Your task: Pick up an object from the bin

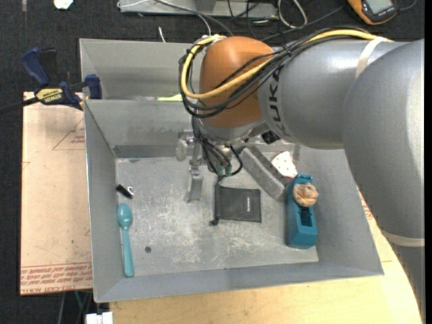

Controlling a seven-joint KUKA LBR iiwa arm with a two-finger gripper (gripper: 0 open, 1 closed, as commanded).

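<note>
My gripper [194, 192] hangs under the orange wrist cover in the middle of the bin, its tip low near the bare floor. Just to its right a flat black square pouch [237, 204] lies on the floor, close to the gripper but apart from it. A grey flat bar [264, 174] lies slanted behind the pouch, partly under the arm. Nothing shows in the gripper.
A teal tape dispenser [300, 219] with a brownish roll stands at the right. A white and red item [284, 165] lies behind it. A teal spoon [125, 238] and a small black piece [123, 191] lie at the left. The arm covers the bin's back right.
</note>
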